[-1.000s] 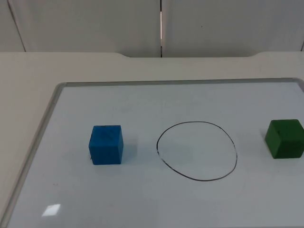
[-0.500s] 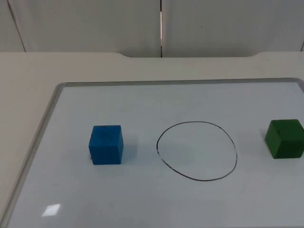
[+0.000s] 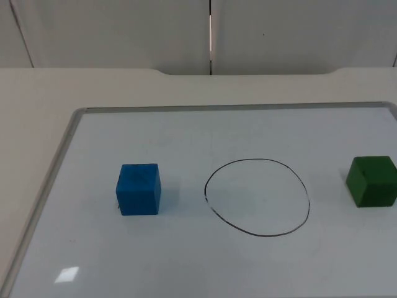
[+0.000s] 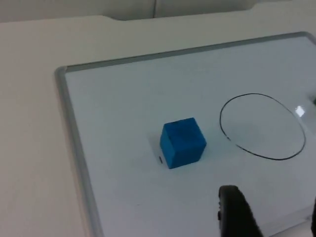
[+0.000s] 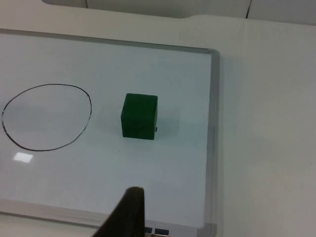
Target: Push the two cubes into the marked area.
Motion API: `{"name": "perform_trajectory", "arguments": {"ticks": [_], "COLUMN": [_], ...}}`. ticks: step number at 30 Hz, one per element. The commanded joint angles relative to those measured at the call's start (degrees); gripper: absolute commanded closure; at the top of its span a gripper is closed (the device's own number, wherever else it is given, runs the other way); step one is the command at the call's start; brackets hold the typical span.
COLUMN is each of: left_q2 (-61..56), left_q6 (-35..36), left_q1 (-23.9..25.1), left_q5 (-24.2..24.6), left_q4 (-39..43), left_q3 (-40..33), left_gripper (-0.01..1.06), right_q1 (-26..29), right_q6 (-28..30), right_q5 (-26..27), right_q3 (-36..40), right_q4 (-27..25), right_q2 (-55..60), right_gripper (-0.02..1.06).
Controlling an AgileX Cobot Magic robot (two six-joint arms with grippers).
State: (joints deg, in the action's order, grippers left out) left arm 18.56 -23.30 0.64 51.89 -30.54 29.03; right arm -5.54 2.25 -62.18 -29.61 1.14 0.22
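Left gripper (image 4: 266,217): raised above the whiteboard's (image 3: 186,133) near edge, jaws partly open, whether moving cannot be told; blue cube (image 4: 182,142) ahead of it, untouched. Right gripper (image 5: 129,213): likewise raised over the board's near edge, jaw state cannot be told; green cube (image 5: 139,116) ahead, well apart. On the board: drawn circle (image 3: 257,197) at centre; blue cube (image 3: 138,189) at its 9 o'clock, outside the line; green cube (image 3: 371,180) at its 3 o'clock, outside the line. Board lies on a white table (image 3: 37,105).
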Motion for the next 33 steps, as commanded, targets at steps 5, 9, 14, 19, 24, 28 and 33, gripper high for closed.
{"name": "perform_trajectory", "arguments": {"ticks": [5, 9, 14, 19, 24, 28, 33], "left_q2": [5.3, 9.5, 15.7, 22.6, 29.2, 34.6, 42.6], "left_q6": [-12.5, -17.2, -21.4, -23.4, -27.0, -31.8, -36.0], "left_q1": [0.1, 0.1, 0.1, 0.1, 0.1, 0.0, 0.0], "left_q5": [-1.9, -2.2, -5.5, -8.7, -10.7, -12.2, -15.3], "left_q4": [-13.6, -17.0, -20.6, -22.5, -26.7, -31.6, -37.1], "left_q3": [0.5, 0.5, 0.5, 0.5, 0.5, 0.5, 0.5], "left_gripper": [0.9, 0.92, 0.93, 1.05, 1.05, 1.05, 1.05], "right_q1": [0.3, 0.3, 0.3, 0.3, 0.3, 0.3, 0.3], "right_q6": [0.0, 0.0, 0.0, 0.0, 0.0, 0.0, 0.0], "right_q5": [0.4, 0.4, 0.4, 0.4, 0.4, 0.4, 0.4], "right_q3": [0.0, 0.0, 0.0, 0.0, 0.0, 0.0, 0.0], "right_q4": [0.0, 0.0, 0.0, 0.0, 0.0, 0.0, 0.0], "right_q2": [-0.2, -0.2, -0.2, -0.2, -0.2, -0.2, -0.2], "right_gripper": [-0.01, -0.01, -0.01, -0.01, -0.01, -0.01, -0.01]}}
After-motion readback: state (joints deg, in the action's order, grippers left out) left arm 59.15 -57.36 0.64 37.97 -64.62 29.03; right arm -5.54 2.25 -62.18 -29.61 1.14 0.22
